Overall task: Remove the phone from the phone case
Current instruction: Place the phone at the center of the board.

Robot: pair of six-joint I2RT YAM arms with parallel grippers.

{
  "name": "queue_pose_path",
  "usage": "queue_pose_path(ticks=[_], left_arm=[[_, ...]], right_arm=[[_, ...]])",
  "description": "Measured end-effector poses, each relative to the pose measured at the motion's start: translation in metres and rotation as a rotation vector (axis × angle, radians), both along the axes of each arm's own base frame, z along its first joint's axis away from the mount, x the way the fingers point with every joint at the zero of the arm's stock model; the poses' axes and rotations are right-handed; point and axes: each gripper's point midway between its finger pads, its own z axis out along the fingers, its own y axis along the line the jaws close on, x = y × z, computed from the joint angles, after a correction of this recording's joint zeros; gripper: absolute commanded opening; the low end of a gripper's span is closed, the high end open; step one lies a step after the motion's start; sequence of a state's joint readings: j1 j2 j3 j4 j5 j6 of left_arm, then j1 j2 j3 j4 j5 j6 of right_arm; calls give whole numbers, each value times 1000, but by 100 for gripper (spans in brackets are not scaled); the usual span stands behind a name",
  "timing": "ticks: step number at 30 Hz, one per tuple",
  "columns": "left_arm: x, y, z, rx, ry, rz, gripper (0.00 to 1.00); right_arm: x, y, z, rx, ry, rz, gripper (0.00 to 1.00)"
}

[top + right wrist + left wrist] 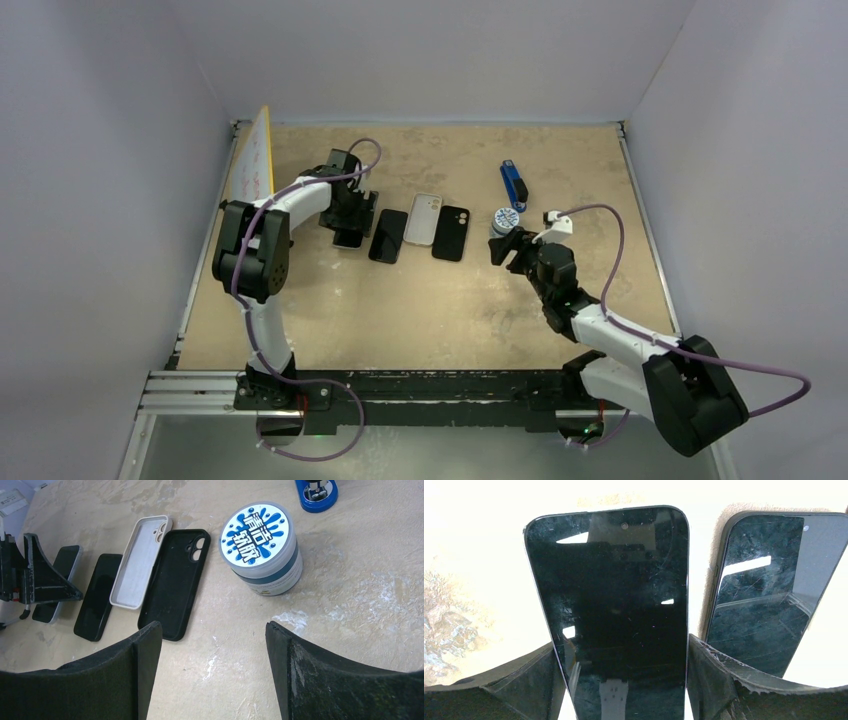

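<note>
A bare black phone (614, 605) with a silver edge lies on the table at the left of the row; it also shows in the top view (348, 238). My left gripper (621, 645) straddles it, and its fingers (704, 670) press against both long edges. A second bare black phone (388, 235) lies beside it. An empty white case (423, 218) and an empty black case (451, 232) lie to the right, insides up. My right gripper (214, 630) is open and empty above bare table, right of the black case (175, 585).
A round jar (505, 220) with a blue and white lid stands just beyond my right gripper. A blue stapler-like object (514, 183) lies further back. A yellow-edged white board (255, 165) leans against the left wall.
</note>
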State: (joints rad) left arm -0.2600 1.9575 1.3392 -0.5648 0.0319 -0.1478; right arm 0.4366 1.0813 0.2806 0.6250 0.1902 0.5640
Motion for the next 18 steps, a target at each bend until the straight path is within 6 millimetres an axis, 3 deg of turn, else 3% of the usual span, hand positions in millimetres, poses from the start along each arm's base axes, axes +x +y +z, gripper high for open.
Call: queue_pose_path(ticks=[5,8,18], left_arm=[[0,0,0,0,0,0,79],[0,-1,0,0,0,-3,87],[-3,-9,0,-1,0,-25,88]], right_arm=[[0,0,-2,-3,7,0,77],[0,0,-2,-3,7,1,76],[0,0,-2,-4,7,1,76]])
